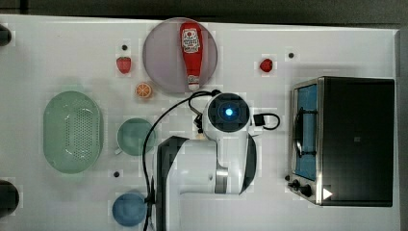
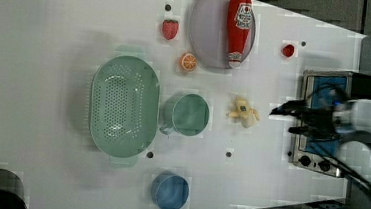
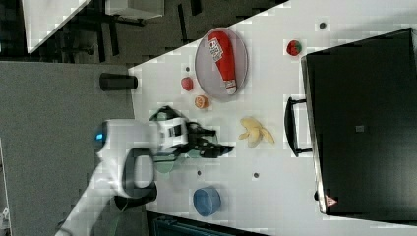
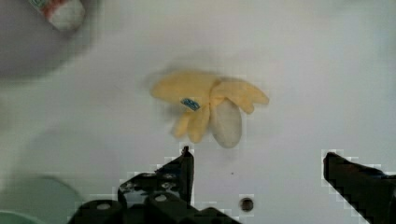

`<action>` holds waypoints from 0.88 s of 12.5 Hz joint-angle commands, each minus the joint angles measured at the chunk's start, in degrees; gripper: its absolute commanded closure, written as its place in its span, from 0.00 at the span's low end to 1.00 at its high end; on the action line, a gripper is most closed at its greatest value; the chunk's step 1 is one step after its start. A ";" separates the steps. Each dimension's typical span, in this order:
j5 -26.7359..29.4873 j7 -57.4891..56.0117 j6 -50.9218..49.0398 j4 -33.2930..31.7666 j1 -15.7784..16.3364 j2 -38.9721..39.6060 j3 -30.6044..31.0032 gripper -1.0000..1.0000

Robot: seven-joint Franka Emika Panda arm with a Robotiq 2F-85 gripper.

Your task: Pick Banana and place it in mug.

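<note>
Top view: arm covers the bench middle; mug sits just beside the colander, between it and the arm. Ketchup bottle lies on a grey plate; orange slice is near the plate rim, a strawberry beyond it. Toaster oven is on the far side of the arm from the mug; blue bowl is near the arm base.

Left view: banana lies flat on the bench, near the mug but apart from it, on the side away from the colander. Jaws hang past the banana from the mug, spread, holding nothing.

Right view: banana lies between the jaws and the toaster oven handle.

Wrist view: banana with peel flaps splayed and a small blue sticker, untouched; jaws spread wide, empty, close to the banana.
</note>
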 commanded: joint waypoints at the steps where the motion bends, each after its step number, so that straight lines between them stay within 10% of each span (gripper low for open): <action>1: 0.84 -13.48 6.72 -1.85 0.65 -2.15 -1.14 0.00; 11: 1.29 -13.69 24.15 -3.73 0.66 16.92 0.88 0.00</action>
